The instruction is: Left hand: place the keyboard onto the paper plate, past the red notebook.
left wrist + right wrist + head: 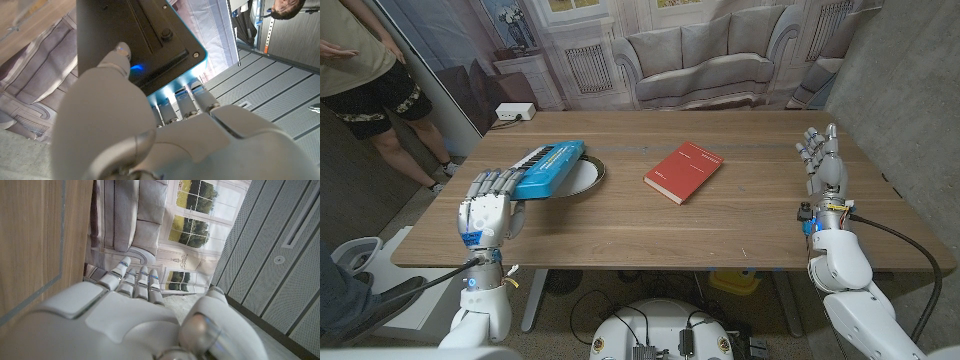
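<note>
Gripping one end of the slim blue toy keyboard (549,168), the left hand (490,207) at the frame's lower left holds it tilted over the round white paper plate (588,176), its far end above the plate. Carrying looks nearly finished; lowering and letting go remain, judging by the raised near end. Right of centre lies the red hardcover notebook (683,171), while the right hand (823,160) stands upright at the right edge, fingers apart and holding nothing.
</note>
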